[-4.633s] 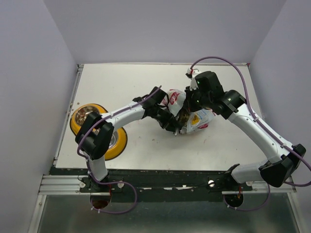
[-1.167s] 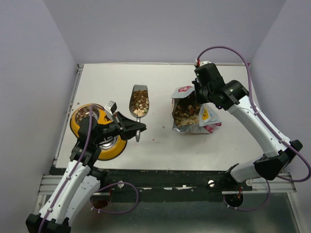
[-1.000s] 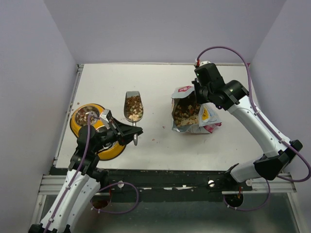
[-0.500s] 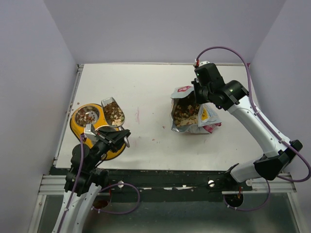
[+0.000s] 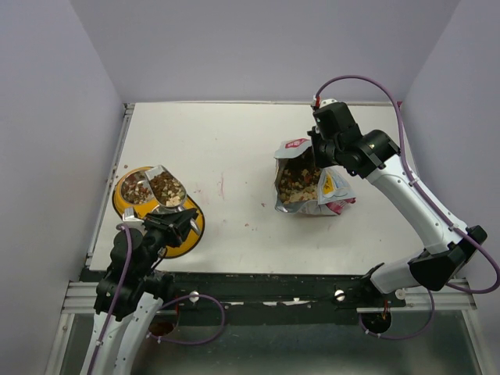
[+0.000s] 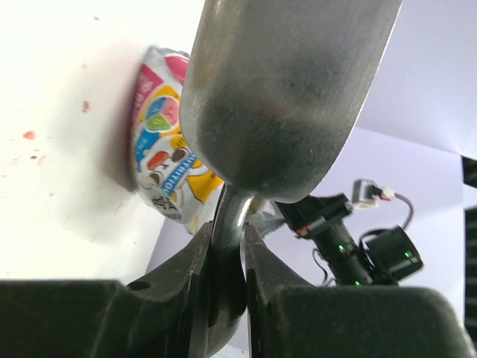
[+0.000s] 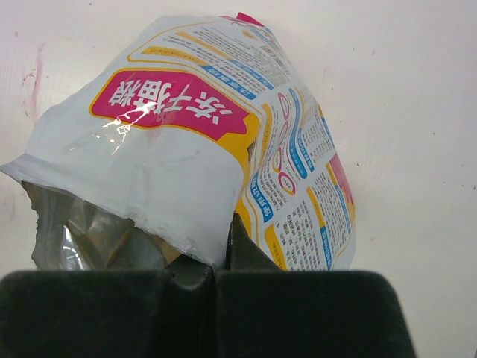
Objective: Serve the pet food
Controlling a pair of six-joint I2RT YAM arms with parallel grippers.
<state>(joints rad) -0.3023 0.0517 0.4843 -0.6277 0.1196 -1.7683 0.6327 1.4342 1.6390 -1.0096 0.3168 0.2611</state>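
Top external: left jaws clamped on the scoop (image 6: 283,97) handle, pet food (image 5: 167,188) heaped over the feeder (image 5: 193,224); right jaws pinching the bag (image 7: 194,156) rim

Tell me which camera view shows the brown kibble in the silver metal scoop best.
The top external view: it looks down into the silver metal scoop, showing the brown kibble inside. The left wrist view shows the scoop's underside and handle. The right wrist view shows only the printed food bag, no scoop.
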